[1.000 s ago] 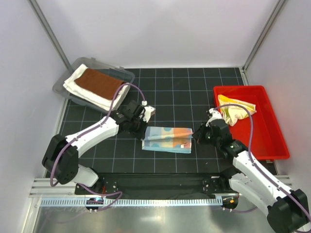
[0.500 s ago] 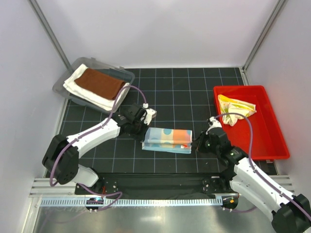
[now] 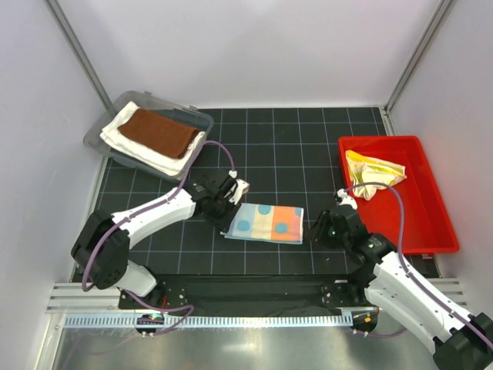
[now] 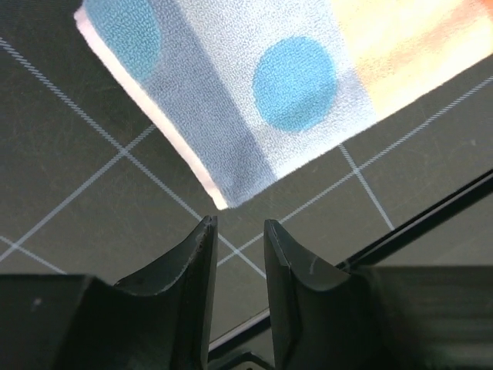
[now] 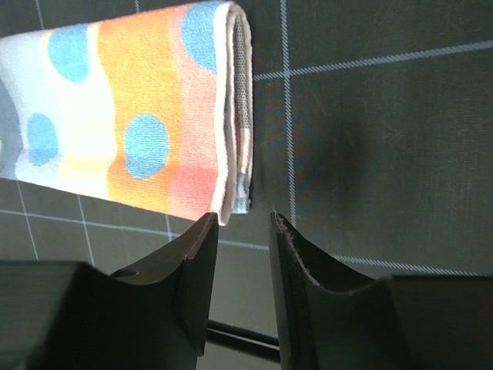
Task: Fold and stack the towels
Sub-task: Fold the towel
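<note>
At far left, a grey bin [image 3: 173,106] holds a cream-white towel [image 3: 127,142] with a rust-brown towel [image 3: 158,131] on top. The left claw [image 4: 239,223], released and empty, hovers just beside the folded light-blue dotted towel [image 3: 266,223] lying on the desk [image 3: 293,146]. The right claw [image 5: 240,220], likewise released, hovers beside its right edge. A red bin [image 3: 431,223] holds a crumpled yellow towel [image 3: 373,171].

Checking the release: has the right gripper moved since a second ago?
Yes. The right gripper has pulled back toward its base, ending closer to the red bin's near-left corner than before.
</note>
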You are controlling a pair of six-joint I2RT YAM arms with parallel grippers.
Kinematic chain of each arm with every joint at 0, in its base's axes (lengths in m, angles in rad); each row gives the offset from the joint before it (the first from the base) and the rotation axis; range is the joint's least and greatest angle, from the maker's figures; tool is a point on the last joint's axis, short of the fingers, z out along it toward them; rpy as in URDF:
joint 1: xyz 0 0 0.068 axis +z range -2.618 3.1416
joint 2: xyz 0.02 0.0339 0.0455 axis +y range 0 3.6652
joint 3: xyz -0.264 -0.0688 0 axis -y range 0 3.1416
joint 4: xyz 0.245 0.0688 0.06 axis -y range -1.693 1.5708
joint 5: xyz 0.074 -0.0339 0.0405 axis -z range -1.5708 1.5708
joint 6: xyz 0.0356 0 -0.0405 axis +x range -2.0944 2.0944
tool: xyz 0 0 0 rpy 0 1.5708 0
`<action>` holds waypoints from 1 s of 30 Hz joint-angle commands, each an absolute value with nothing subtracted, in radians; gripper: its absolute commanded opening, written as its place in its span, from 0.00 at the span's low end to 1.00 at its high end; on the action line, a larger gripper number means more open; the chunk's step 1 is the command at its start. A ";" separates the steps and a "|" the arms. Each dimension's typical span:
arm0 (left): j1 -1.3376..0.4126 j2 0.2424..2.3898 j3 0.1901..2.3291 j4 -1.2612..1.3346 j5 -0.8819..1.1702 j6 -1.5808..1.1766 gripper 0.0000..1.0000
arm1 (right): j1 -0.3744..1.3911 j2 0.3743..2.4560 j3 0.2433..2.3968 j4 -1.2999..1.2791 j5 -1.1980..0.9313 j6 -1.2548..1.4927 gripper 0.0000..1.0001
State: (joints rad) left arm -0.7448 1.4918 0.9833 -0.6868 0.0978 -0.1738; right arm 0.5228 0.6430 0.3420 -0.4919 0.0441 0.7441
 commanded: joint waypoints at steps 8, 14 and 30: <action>-0.746 1.488 1.058 -0.693 -0.041 -0.366 0.38 | 0.529 0.866 0.584 -0.546 0.072 0.765 0.44; -0.690 1.496 0.965 -0.614 -0.045 -0.540 0.47 | 0.531 0.936 0.502 -0.480 0.048 0.909 0.49; -0.638 1.549 0.824 -0.397 0.175 -0.637 0.30 | 0.534 0.963 0.383 -0.305 -0.005 0.959 0.20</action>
State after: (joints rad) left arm -0.6346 1.5558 0.8288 -0.4458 0.1326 -0.6147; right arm 0.5282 0.9752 0.3813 -0.3450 -0.0124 0.9428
